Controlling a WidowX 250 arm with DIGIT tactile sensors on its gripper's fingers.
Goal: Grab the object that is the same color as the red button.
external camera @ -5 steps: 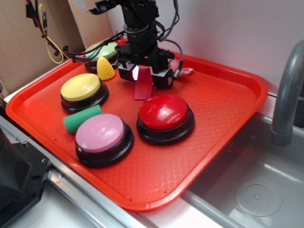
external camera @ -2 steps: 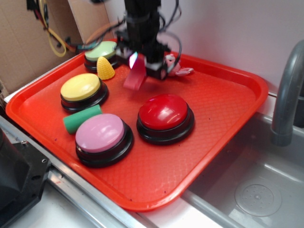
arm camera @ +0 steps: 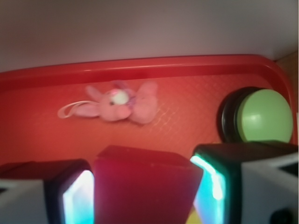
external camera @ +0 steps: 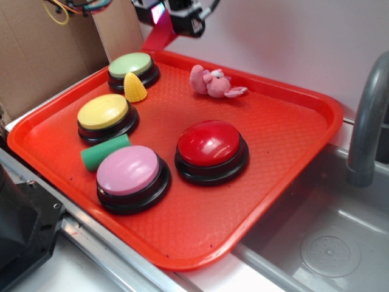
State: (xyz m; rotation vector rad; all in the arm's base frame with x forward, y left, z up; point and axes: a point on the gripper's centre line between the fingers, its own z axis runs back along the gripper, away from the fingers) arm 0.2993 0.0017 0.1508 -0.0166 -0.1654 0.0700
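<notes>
Red wedge block (arm camera: 145, 186) sits clamped between the fingers of the hand (external camera: 172, 17), lifted high above the tray (external camera: 292, 121); grabbing looks done, next only holding steady.

Red wedge (arm camera: 145, 186) hangs tilted above the tray; glossy red button (external camera: 209, 142) sits on it.

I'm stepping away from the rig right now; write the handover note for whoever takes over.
Gripper: shut on the red wedge block, raised high above the back of the red tray.
Red button: on the tray, untouched.
Pink plush toy lies near the tray's back rim, below the gripper.
Done: the matching-colour block is grabbed and clear of the tray.
Left: nothing but keeping the grip.
</notes>
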